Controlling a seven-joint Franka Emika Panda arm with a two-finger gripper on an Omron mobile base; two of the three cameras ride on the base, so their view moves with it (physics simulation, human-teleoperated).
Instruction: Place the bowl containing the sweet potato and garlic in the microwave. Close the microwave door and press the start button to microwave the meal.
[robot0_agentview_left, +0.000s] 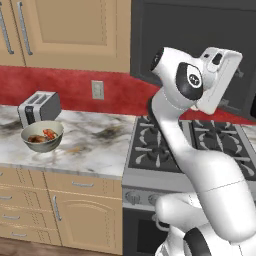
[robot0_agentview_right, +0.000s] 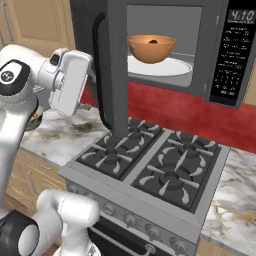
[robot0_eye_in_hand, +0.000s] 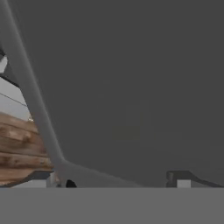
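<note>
The microwave (robot0_agentview_right: 231, 55) hangs above the stove with its door (robot0_agentview_right: 116, 70) swung out, seen edge-on in the right base view. Inside, the orange-brown bowl (robot0_agentview_right: 151, 48) sits on the white turntable plate (robot0_agentview_right: 175, 67). A dark bit of the sweet potato (robot0_agentview_right: 153, 41) shows above the rim; the garlic is hidden inside the bowl. My gripper (robot0_agentview_right: 93, 72) is at the door's outer face, beside its curved black handle (robot0_agentview_right: 99, 75). In the hand view the gripper (robot0_eye_in_hand: 113, 181) is open, both fingertips (robot0_eye_in_hand: 183, 180) close to the dark door panel (robot0_eye_in_hand: 131, 87), holding nothing.
A four-burner stove (robot0_agentview_right: 150, 165) lies below the microwave. On the marble counter (robot0_agentview_left: 95, 145) to the left stand a silver toaster (robot0_agentview_left: 39, 107) and a grey-green bowl (robot0_agentview_left: 42, 136) of red and brown food. Wooden cabinets (robot0_agentview_left: 70, 30) hang above.
</note>
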